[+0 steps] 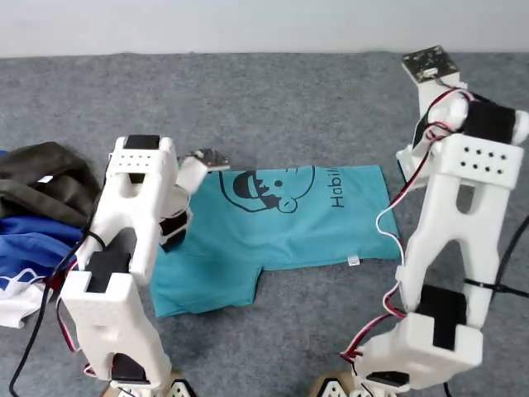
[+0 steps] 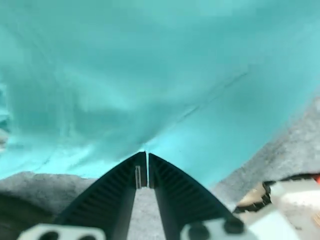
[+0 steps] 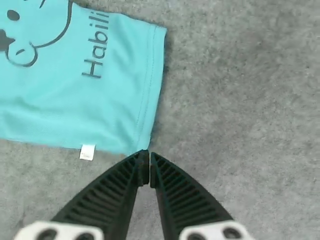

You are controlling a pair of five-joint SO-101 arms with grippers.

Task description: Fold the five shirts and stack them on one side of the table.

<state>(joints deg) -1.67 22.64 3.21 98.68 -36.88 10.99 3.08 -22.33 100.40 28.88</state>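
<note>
A teal shirt (image 1: pixel 289 223) with a cartoon print lies partly folded in the middle of the grey table, one sleeve toward the front. My left gripper (image 2: pixel 147 154) is shut on its left edge, and the teal cloth (image 2: pixel 160 75) puckers toward the fingertips. The left arm (image 1: pixel 132 215) covers that gripper from above. My right gripper (image 3: pixel 145 156) is shut and empty above the shirt's near right hem corner (image 3: pixel 145 135), next to a small white tag (image 3: pixel 87 152). The right arm (image 1: pixel 463 190) stands over that corner.
A pile of loose shirts sits at the table's left edge: a dark olive one (image 1: pixel 50 178), a blue one (image 1: pixel 33 244) and a white one (image 1: pixel 16 306). Bare grey cloth (image 1: pixel 314 99) stretches behind the teal shirt and to its right (image 3: pixel 250 100).
</note>
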